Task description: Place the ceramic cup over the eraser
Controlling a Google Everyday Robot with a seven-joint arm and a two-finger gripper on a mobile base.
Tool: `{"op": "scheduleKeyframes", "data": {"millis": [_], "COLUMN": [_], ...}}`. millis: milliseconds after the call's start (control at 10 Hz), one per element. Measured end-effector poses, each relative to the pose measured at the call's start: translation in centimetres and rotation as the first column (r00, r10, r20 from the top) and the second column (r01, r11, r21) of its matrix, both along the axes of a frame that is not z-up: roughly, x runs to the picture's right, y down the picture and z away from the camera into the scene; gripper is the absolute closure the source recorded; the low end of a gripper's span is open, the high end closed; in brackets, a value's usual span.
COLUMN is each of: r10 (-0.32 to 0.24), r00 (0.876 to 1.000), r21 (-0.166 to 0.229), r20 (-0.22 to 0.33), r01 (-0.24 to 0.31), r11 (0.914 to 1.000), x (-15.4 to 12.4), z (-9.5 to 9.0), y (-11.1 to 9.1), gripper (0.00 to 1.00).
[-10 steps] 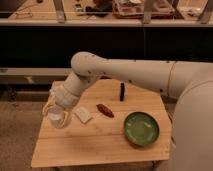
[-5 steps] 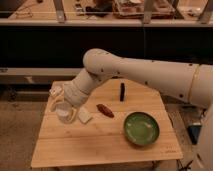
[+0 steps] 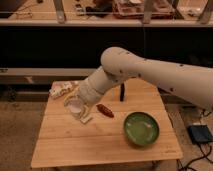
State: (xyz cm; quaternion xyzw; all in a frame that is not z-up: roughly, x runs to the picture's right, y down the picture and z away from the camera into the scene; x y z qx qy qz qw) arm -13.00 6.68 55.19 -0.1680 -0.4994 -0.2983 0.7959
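A small white ceramic cup, plain, cylindrical and with no handle visible, is held tilted over the left part of a pale slatted wooden table, its round mouth turned toward the camera. It is gripped by the two-finger gripper, whose fingers are closed tight on it, at the end of a smooth, rounded white arm reaching in from the right. A flat pale rectangular pad lies just below the cup, and a reddish-brown oblong object lies near its right. The slim black rectangular eraser stands upright farther right, well apart from the cup. A wide glossy green bowl sits at front right. Compared with half a second earlier, cup and gripper are seen shifted rightward toward the eraser; everything else is unmoved.
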Motion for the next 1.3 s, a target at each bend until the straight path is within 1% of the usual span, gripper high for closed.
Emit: {"op": "scheduleKeyframes", "data": {"millis": [500, 600, 700, 800, 1000, 1100, 1200, 1300], "r10": [0.002, 0.015, 0.044, 0.065, 0.129, 0.185, 0.22, 0.261], "r00": [1.0, 1.0, 0.999, 0.997, 0.989, 0.98, 0.973, 0.963], "r21": [0.0, 0.012, 0.045, 0.066, 0.103, 0.111, 0.11, 0.109], "r20": [0.001, -0.009, -0.032, -0.048, -0.068, -0.067, -0.067, -0.071], "r01": [-0.002, -0.015, -0.042, -0.061, -0.122, -0.177, -0.212, -0.253], "r11": [1.0, 0.9998, 0.9981, 0.9959, 0.9872, 0.9778, 0.9711, 0.9614], "x": [-0.1, 0.2, 0.8, 1.5, 3.2, 4.4, 5.0, 6.0], "z": [0.1, 0.6, 1.9, 2.8, 4.1, 4.8, 5.3, 5.9], "y": [-0.1, -0.8, -3.0, -4.5, -8.0, -9.9, -10.7, -11.5], "gripper": [1.0, 1.0, 1.0, 1.0, 1.0, 1.0, 1.0, 1.0]}}
